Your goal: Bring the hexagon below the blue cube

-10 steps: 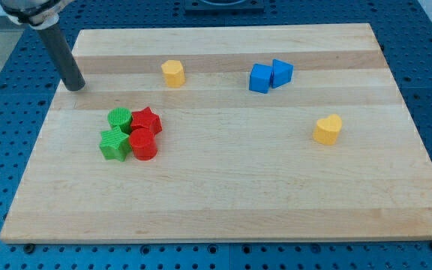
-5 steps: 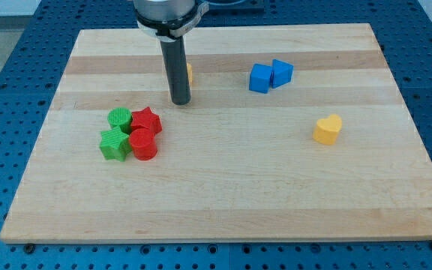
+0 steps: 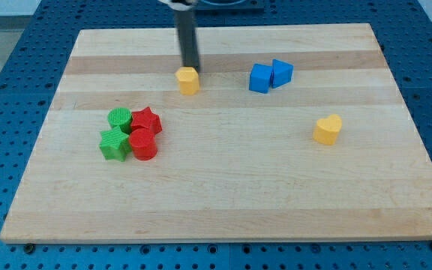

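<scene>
Since earlier frame our tip (image 3: 192, 69) crossed above hexagon (image 3: 188, 80), nudging it down-right; tip touches its top edge. Hexagon left of blue cube (image 3: 260, 78); light, rigid, slides; push top-left face.

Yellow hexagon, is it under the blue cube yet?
Not yet. My tip sits just above the yellow hexagon, apparently touching, ready to push. The hexagon is left of the blue cube, level with it. It has to travel right and down to sit below the cube.
</scene>
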`<state>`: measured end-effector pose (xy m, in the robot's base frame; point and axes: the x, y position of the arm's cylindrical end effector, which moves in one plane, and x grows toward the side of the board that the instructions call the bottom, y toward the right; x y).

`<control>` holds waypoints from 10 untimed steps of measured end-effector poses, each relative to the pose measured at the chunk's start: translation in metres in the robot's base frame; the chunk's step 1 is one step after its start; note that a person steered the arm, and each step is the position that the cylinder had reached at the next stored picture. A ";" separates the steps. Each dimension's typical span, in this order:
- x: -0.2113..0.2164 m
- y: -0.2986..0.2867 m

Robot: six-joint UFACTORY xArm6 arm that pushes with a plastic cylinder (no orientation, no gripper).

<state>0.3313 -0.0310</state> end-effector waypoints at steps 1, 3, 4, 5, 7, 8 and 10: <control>0.026 0.037; -0.020 -0.070; -0.042 -0.117; -0.026 -0.138; 0.024 -0.022; 0.032 0.008; 0.032 -0.067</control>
<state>0.3637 -0.0977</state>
